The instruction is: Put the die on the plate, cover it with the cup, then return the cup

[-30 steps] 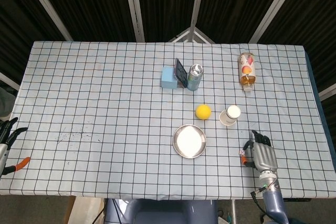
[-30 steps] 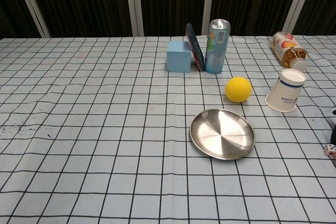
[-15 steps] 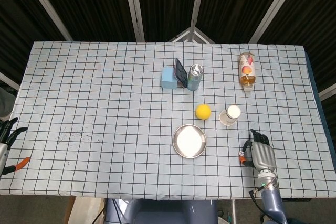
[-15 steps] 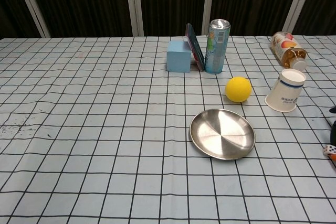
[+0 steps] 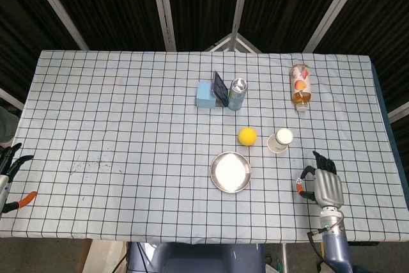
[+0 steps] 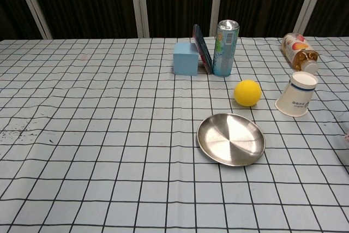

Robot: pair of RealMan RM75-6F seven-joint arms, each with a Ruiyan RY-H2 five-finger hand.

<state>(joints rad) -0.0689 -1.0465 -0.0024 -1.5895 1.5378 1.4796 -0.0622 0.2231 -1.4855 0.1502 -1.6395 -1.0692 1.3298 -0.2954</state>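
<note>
One plate (image 5: 230,172), one cup (image 5: 280,140) — one ball (image 5: 247,135).

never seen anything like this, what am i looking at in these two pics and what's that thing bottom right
Both pictures come from cameras on a two-armed robot at a table. One looks down from its head, the other looks across from its chest. Bottom right in the head view is its right hand, a mechanical hand with fingers, which seems to pinch a small white die. Its left hand is at the left edge, fingers apart, holding nothing. On the checked tablecloth are a round steel plate, a white paper cup standing upside down, a yellow ball, a light blue block, a tall drinks can and a plastic bottle lying down.
</note>
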